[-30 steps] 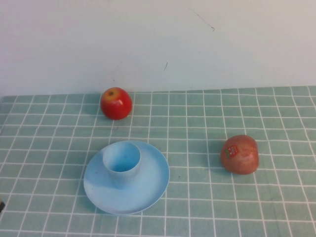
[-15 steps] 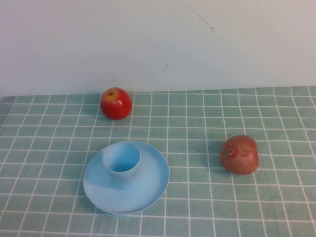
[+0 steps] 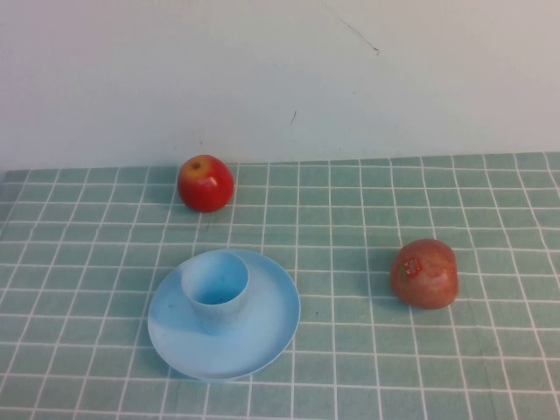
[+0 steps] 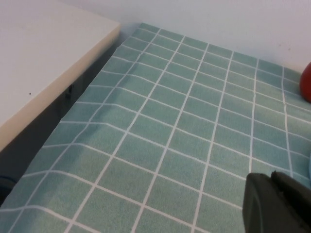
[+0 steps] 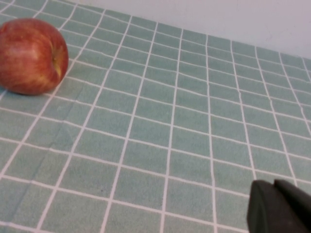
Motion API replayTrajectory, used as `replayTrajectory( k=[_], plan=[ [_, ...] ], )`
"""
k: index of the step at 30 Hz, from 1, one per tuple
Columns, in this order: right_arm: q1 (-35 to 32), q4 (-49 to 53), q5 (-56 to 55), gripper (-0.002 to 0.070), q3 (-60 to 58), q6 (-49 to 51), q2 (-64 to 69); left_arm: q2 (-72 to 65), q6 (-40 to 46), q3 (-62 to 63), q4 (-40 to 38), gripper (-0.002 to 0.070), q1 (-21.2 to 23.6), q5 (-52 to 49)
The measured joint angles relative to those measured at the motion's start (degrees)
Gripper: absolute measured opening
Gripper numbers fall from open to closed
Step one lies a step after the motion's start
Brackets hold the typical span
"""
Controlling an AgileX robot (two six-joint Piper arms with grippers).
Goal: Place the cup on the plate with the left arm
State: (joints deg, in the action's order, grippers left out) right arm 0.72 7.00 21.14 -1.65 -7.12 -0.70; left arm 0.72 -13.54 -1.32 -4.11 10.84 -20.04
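The small light-blue cup (image 3: 215, 287) stands upright on the round light-blue plate (image 3: 262, 328), left of the plate's middle, at the front left of the table. Neither gripper shows in the high view. My left gripper (image 4: 273, 196) shows only in the left wrist view, its black fingers pressed together and empty over bare checked cloth near the table's left edge, away from the cup. My right gripper (image 5: 275, 201) shows only in the right wrist view, fingers together and empty over the cloth.
A red apple (image 3: 206, 183) sits behind the plate near the wall. A second red apple with a sticker (image 3: 424, 273) lies to the right; it also shows in the right wrist view (image 5: 30, 56). A white surface (image 4: 39, 63) borders the cloth's left edge.
A dark bit of the left gripper at the high view's lower left edge one second ago has gone out of that view. Cup, plate and apples have not moved.
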Motion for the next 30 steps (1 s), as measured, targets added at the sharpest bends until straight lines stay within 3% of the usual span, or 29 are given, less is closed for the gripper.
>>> replayTrajectory(
  k=[4,12,30],
  plan=[
    [0.0,0.0,0.0,-0.0002,0.0,0.0,0.0,0.0,0.0,0.0,0.0,-0.0001,-0.1,0.0],
    [0.0,0.0,0.0,-0.0002,0.0,0.0,0.0,0.0,0.0,0.0,0.0,-0.0001,-5.6,0.0],
    [0.0,0.0,0.0,-0.0002,0.0,0.0,0.0,0.0,0.0,0.0,0.0,-0.0001,-5.7,0.0]
  ],
)
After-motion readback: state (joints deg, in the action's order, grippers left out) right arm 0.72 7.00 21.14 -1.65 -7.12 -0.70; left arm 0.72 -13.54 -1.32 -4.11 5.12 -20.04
